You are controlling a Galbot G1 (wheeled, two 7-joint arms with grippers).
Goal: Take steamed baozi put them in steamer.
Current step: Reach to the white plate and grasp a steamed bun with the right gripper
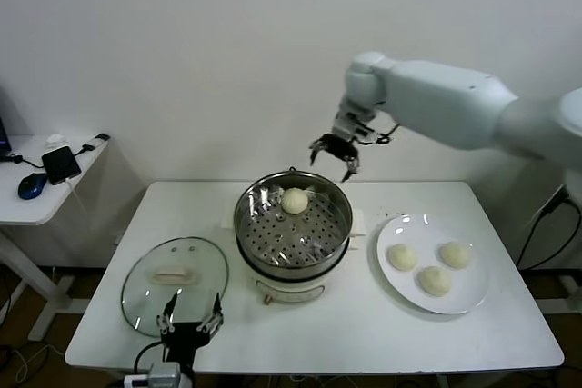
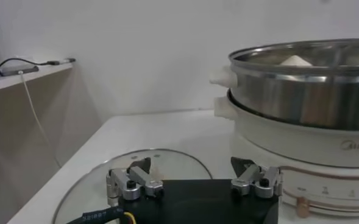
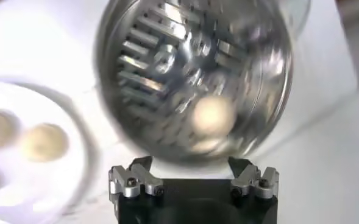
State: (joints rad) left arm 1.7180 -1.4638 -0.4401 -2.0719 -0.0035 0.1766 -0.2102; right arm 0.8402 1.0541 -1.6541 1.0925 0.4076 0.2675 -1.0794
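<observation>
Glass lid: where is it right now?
In the head view the glass lid lies flat on the table, on the robot's left of the steamer, with the left hand parked open over its near edge.

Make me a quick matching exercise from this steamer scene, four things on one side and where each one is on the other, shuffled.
Things:
1. glass lid
2. plate
3. right pincer
4. left pincer

Places:
A. above the steamer's far rim, open and empty
B. right of the steamer, holding three buns
C. at the table's near edge, over the lid
D. flat on the table, left of the steamer

Pairs: 1-D, 2-B, 3-A, 4-C
</observation>
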